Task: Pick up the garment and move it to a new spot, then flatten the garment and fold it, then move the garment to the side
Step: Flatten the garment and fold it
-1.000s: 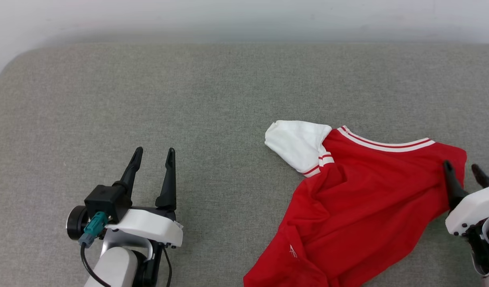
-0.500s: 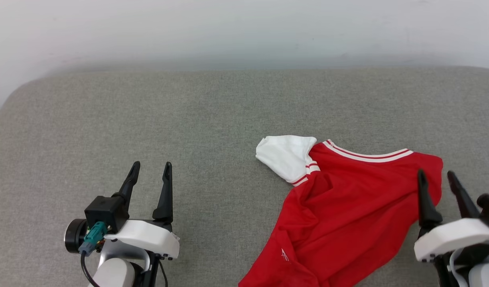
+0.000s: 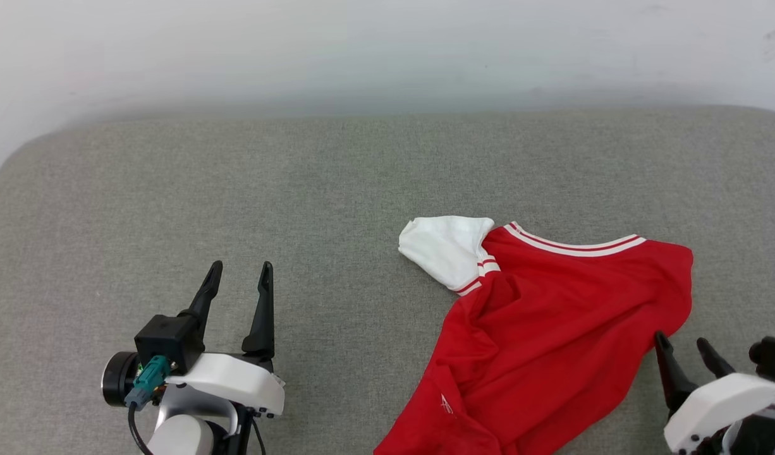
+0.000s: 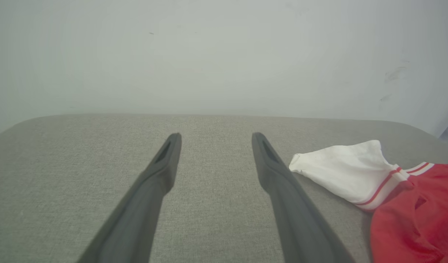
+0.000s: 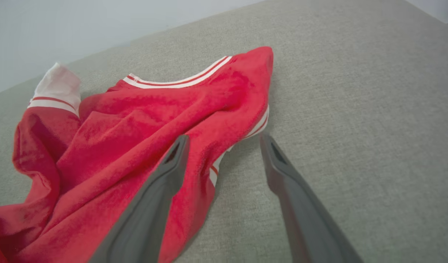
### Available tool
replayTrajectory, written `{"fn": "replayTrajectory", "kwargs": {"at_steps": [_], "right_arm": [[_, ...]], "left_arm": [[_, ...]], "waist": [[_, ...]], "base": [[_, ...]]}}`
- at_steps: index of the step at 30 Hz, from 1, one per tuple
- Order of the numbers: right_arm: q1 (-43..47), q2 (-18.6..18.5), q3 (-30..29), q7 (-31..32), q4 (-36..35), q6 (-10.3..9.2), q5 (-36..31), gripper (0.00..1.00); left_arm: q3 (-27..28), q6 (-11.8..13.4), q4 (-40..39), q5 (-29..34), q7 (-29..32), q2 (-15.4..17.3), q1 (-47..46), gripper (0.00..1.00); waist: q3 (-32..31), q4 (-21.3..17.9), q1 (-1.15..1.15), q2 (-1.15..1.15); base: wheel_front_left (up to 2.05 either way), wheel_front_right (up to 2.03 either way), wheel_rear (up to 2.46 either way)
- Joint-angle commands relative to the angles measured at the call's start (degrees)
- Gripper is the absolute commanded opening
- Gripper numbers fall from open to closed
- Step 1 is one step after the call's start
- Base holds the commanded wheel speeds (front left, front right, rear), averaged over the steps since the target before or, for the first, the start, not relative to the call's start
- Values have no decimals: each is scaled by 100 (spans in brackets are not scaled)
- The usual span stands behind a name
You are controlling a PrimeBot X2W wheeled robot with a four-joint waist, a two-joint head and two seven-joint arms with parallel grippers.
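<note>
Left gripper (image 3: pixel 242 268): lower left of the head view, fingers spread, empty, over bare grey cushion (image 3: pixel 299 189).
Right gripper (image 3: pixel 681 340): lower right, fingers spread, gripping nothing, tips just beside the garment (image 3: pixel 552 328).
The garment: lower right of centre, red, crumpled on the cushion; white sleeve (image 3: pixel 447 249) and striped trim along its far edge.

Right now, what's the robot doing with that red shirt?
A two-armed robot is working on a crumpled red jersey shirt with a white short sleeve and striped trim, lying on a grey fabric surface. Its right gripper is open at the shirt's right edge, gripping nothing. Its left gripper is open too, over bare fabric, apart from the shirt. The shirt is not yet flattened or folded.
</note>
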Motion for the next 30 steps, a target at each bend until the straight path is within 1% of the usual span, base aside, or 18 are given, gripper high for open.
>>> {"fn": "replayTrajectory", "kwargs": {"at_steps": [1, 7, 13, 18, 19, 20, 21, 24, 27, 30], "right_arm": [[-160, -96, -37, 147, 36, -5, 44, 100], [-743, -489, -133, 804, 353, -5, 176, 100], [-1414, -952, -48, 1326, 1035, -5, 268, 100], [-1711, -1091, 209, 1710, 1620, -4, 368, 100], [-1732, -1073, 271, 1767, 1727, -5, 394, 57], [-1758, -1065, 308, 1816, 1807, -4, 434, 27], [-1781, -1076, 336, 1824, 1869, -3, 452, 0], [-1901, -1167, 259, 1674, 1848, -4, 413, 0], [-2150, -1285, 78, 1474, 1625, -7, 218, 0], [-2331, -1234, -30, 1328, 1285, -6, -133, 0]], "left_arm": [[3, 33, -34, -24, -7, 26, -22, 100], [-66, -19, -74, -5, -21, 6, -173, 100], [-116, -89, -72, 6, -48, -10, -403, 100], [-106, -101, -4, -10, -90, -66, -502, 100], [-105, -108, 20, -11, -97, -78, -505, 100], [-104, -111, 39, -13, -107, -89, -521, 100], [-102, -117, 58, -16, -103, -102, -539, 100], [-94, -132, 113, -11, -114, -127, -562, 100], [-85, -147, 141, 3, -125, -136, -570, 100], [-70, -156, 154, 13, -134, -133, -571, 100]], "waist": [[47, -3, 0, 0], [347, 75, 0, 0], [773, 285, 0, 0], [957, 384, 0, 0], [967, 394, 0, 0], [973, 403, 0, 0], [970, 410, 0, 0], [923, 415, 0, 0], [871, 406, 0, 0], [837, 379, 0, 0]], "base": [[0, 0, 0], [0, 0, 0], [0, 0, 0], [0, 0, 0], [0, 0, 0], [0, 0, 0], [0, 0, 0], [0, 0, 0], [0, 0, 0], [0, 0, 0]]}}
